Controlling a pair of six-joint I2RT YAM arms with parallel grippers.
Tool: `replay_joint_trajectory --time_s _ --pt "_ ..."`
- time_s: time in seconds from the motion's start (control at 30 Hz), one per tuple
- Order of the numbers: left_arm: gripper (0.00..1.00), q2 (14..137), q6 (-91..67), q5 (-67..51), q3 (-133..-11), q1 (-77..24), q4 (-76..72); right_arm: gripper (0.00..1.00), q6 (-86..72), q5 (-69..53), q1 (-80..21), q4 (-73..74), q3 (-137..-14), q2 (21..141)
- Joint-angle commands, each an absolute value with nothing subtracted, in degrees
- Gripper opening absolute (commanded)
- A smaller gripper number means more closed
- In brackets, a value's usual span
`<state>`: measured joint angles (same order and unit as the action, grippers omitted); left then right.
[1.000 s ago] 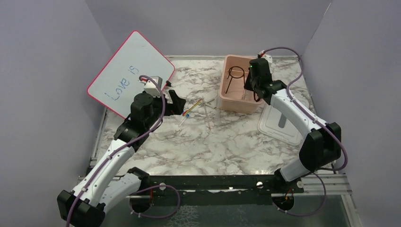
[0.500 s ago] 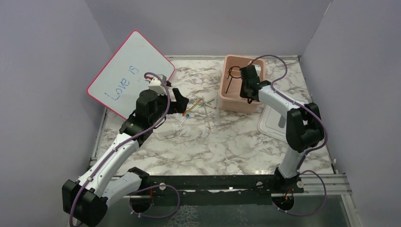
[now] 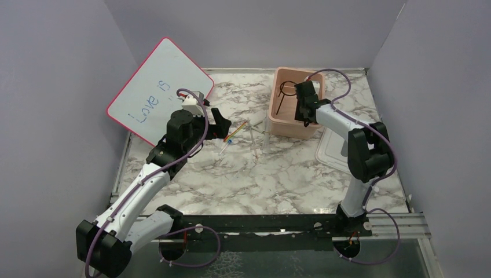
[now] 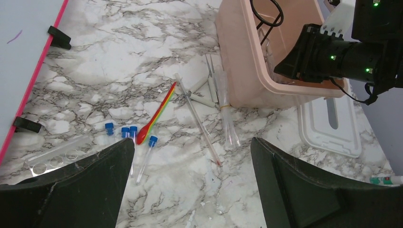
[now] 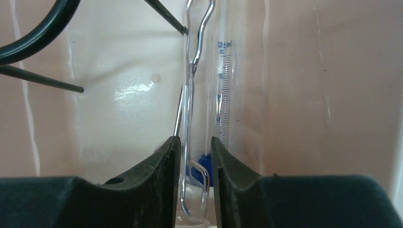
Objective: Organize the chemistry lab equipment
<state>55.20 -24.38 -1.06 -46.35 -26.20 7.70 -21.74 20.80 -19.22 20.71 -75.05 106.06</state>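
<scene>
Pink plastic tub point(image 3: 289, 130): sitting at tabletop's far edge, holding thin metal tongs point(image 5: 190, 85).
Right gripper point(image 5: 192, 156): standing slightly parted around tongs; releasing, I think.
Left gripper point(image 4: 190, 147): hovering spread above red-yellow thin rod point(image 4: 159, 114).
Next: closing again inside tub.

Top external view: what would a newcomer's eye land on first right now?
The right gripper is down inside the pink tub at the back, with thin metal tongs between its jaws and the black wire ring stand beside it. Next comes the pink-rimmed whiteboard propped far left, with a rainbow rod and blue-capped vials scattered between them.
</scene>
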Motion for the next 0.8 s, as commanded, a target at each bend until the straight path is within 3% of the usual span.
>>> replay_joint_trajectory --time_s 0.0,0.37,0.57,0.77 --pt "0.95 54.67 -24.02 -1.16 -45.77 -25.93 6.15 0.37 -21.71 20.58 -18.9 21.71 -75.72 102.65" --pt "0.95 54.14 -24.29 1.63 -46.04 -25.93 7.52 0.45 -20.4 16.69 -20.87 26.34 -77.38 88.19" --pt "0.95 53.42 -25.0 7.41 -46.47 -25.93 9.85 0.46 -19.12 16.96 -29.54 26.88 -79.02 83.59" --pt "0.95 50.74 -26.11 15.3 -46.15 -25.93 12.02 0.45 -19.7 15.36 -40.62 24.41 -78.94 86.35"
